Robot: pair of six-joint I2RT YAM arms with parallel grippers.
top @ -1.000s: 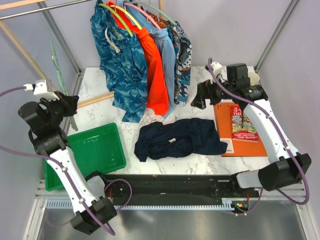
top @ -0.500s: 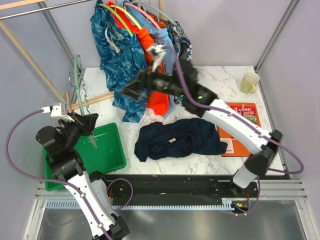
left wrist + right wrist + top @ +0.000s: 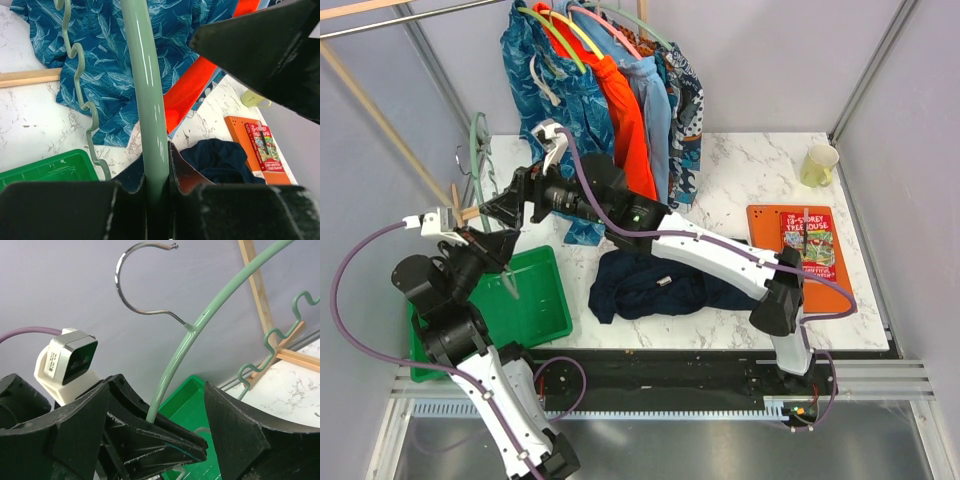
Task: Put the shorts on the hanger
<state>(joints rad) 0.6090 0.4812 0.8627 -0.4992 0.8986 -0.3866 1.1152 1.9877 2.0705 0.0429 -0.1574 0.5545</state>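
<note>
The mint-green hanger (image 3: 478,160) stands upright at the far left, hook up. My left gripper (image 3: 492,243) is shut on its shoulder bar, which runs between the fingers in the left wrist view (image 3: 155,125). My right gripper (image 3: 492,210) reaches across the table and is open, its fingers on either side of the hanger (image 3: 200,320) just above the left gripper (image 3: 150,440). The navy shorts (image 3: 665,280) lie crumpled on the table, apart from both grippers. They also show in the left wrist view (image 3: 222,160).
A green bin (image 3: 525,300) sits under the left gripper. Teal patterned shorts (image 3: 560,130) and orange shorts (image 3: 632,150) hang on the rail behind. An orange board with a book (image 3: 805,250) and a cup (image 3: 818,165) are at the right. A wooden bar (image 3: 515,200) lies at the back left.
My right arm has swung from the right side across the hanging clothes to the hanger at the left. The left arm brought the hanger lower and nearer, then slowed.
</note>
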